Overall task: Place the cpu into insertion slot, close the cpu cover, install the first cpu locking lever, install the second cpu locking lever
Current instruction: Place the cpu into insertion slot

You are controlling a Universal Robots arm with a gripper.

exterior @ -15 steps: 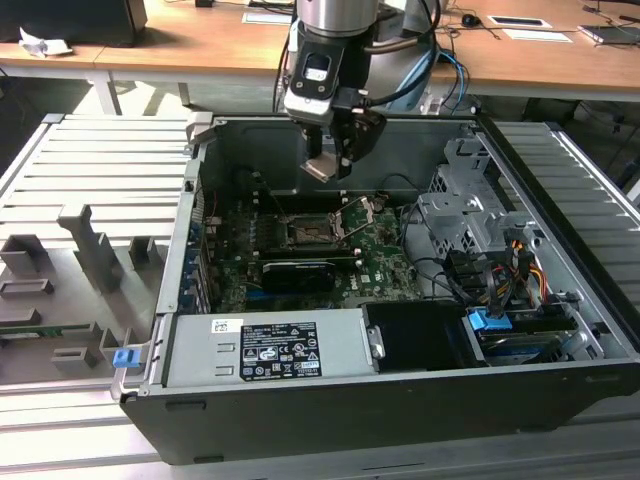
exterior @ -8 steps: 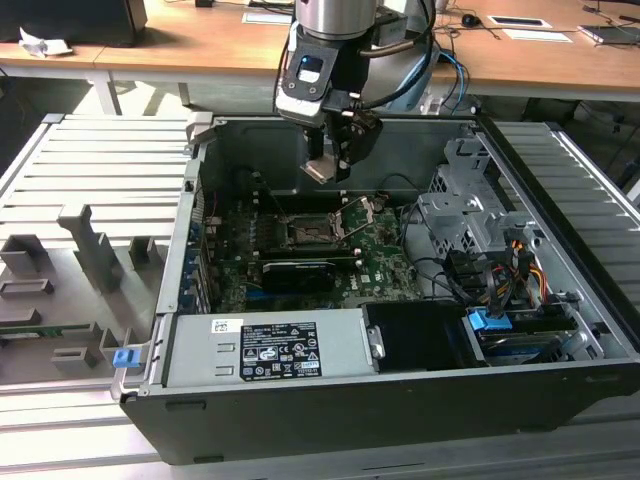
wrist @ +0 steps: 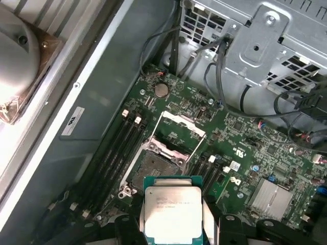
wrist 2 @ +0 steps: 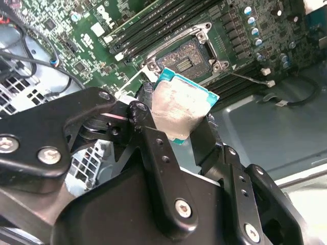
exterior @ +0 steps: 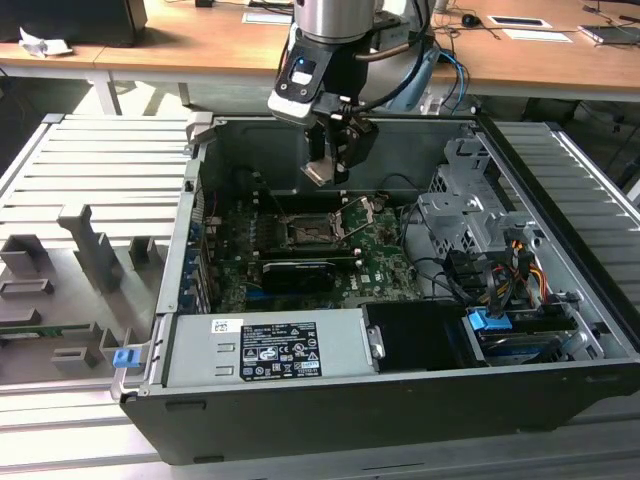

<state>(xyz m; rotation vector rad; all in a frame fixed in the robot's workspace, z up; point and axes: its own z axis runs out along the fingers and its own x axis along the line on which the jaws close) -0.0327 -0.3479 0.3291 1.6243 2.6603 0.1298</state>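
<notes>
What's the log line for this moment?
gripper: shut on cpu | cpu: held clear of slot | slot: empty | cover: open

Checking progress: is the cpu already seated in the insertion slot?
No, the fingers hold the cpu clear of the empty insertion slot.

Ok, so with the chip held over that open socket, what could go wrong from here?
1. The black gripper pinches the small square silver-topped cpu by its edges, clear above the square black insertion slot. It could slip, or land skewed on the contacts.
2. The thin silver-framed cpu cover stands open at the slot's edge. A descent off line might clip it.
</notes>
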